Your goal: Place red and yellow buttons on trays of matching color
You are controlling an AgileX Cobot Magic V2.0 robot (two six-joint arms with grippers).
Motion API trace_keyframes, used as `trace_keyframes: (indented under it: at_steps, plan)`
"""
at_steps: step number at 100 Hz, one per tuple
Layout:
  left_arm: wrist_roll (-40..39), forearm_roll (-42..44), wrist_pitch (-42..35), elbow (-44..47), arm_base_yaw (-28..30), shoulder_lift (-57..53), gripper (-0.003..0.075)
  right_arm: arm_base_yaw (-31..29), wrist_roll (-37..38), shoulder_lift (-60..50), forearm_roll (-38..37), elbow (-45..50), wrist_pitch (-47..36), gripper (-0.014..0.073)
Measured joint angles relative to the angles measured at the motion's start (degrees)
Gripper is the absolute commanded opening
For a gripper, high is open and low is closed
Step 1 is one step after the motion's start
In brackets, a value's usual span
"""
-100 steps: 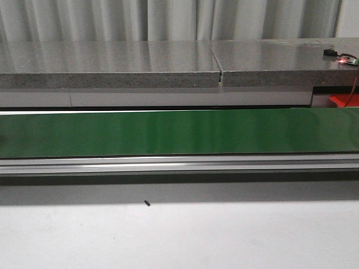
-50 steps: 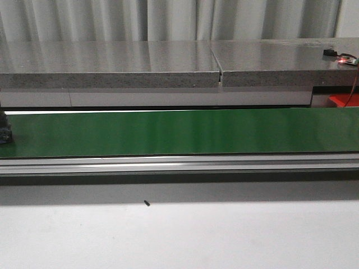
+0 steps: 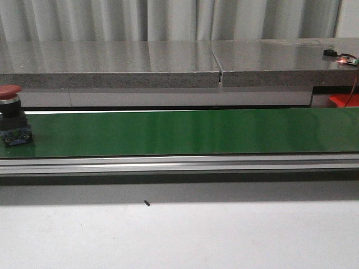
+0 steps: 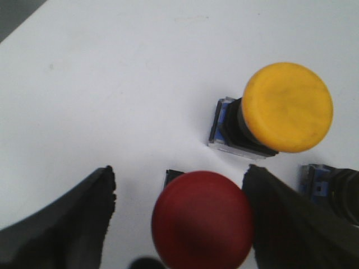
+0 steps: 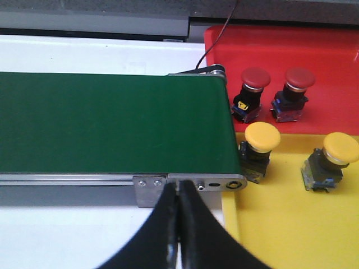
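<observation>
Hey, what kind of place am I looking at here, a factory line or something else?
Probably a lab mock-up of a sorting line, not a real factory. A long green conveyor belt carries a red mushroom-head push button, and at the belt's end sit a red plastic tray and a yellow plastic tray already holding matching buttons.

We take this for a lab or factory-style test cell rather than a home. A green conveyor belt (image 3: pixel 185 131) on an aluminium frame (image 3: pixel 179 163) crosses a white table (image 3: pixel 179 235), with a grey speckled bench (image 3: pixel 112 67) and pale curtains (image 3: pixel 168 19) behind. Industrial push buttons (image 5: pixel 255 92) sit sorted in a red tray (image 5: pixel 331 50) and a yellow tray (image 5: pixel 291 224). A small lit circuit board (image 3: pixel 348 59), probably electronics, lies on the bench.
</observation>
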Motion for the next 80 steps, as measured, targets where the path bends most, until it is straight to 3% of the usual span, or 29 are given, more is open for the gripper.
trace_keyframes:
  at_steps: [9, 17, 45, 80]
  plan:
    - [0.0, 0.0, -0.4, -0.2, 0.0, 0.0, 0.0251, 0.0, 0.0, 0.0, 0.0, 0.0, 0.0, -0.0067]
    - [0.0, 0.0, -0.5, -0.4, 0.0, 0.0, 0.0207, 0.0, 0.0, 0.0, 0.0, 0.0, 0.0, -0.0067]
    - [0.0, -0.1, 0.0, 1.3, 0.0, -1.4, 0.0207, 0.0, 0.0, 0.0, 0.0, 0.0, 0.0, -0.0067]
    - [0.7, -0.1, 0.5, 9.8, 0.0, -18.3, 0.0207, 0.0, 0.0, 0.0, 0.0, 0.0, 0.0, -0.0067]
